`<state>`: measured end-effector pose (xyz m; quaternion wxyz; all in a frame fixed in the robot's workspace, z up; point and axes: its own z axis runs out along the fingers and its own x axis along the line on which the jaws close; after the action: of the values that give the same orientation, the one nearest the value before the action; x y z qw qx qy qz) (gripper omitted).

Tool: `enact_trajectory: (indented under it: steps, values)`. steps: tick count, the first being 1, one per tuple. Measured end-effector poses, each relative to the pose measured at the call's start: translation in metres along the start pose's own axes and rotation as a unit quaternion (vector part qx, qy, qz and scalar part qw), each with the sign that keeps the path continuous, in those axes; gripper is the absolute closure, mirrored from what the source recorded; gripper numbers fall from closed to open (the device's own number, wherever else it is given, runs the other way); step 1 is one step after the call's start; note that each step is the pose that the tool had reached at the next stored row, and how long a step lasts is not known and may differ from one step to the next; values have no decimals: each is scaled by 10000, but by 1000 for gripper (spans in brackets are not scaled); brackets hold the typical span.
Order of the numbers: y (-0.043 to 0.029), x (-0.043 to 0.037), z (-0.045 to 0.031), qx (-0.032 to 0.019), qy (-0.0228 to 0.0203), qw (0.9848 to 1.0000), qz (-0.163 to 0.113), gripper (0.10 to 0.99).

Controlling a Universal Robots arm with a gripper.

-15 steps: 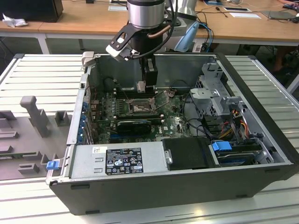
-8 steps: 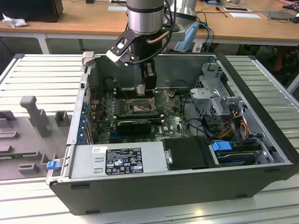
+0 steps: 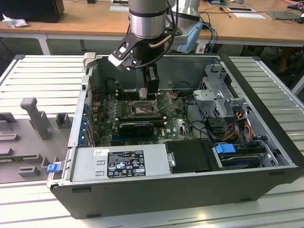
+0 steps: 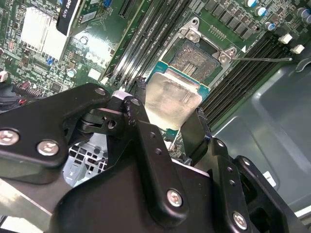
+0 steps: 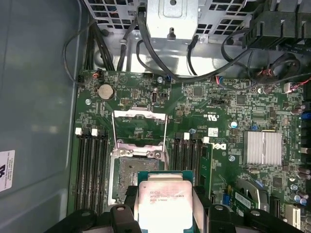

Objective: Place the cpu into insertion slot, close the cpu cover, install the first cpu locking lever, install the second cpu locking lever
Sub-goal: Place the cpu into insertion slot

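Above open insertion slot [image 5: 138, 172], fingers [image 4: 194, 133] pinch cpu [image 5: 165, 204]; cpu cover [image 5: 140, 114] seemingly raised.

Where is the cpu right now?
In both wrist views the cpu is clamped in the gripper, partly over the open socket, between the two memory-slot banks.

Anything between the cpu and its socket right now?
Nothing visible does. The gripper holds the cpu close by the bare socket; the cpu cover lies flipped open beyond the socket, out of the path.
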<state>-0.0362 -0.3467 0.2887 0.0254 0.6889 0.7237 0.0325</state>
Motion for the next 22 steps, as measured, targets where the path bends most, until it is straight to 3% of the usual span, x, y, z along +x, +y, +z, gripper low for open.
enact_trajectory:
  steps: [8, 19, 22]
  values:
    - [-12, 4, 100, 0, 0, 10000, 1, 557]
    - [-38, 104, 397, 0, -37, 9999, 109, 557]
    - [-42, 198, 502, 0, -37, 9999, 109, 557]
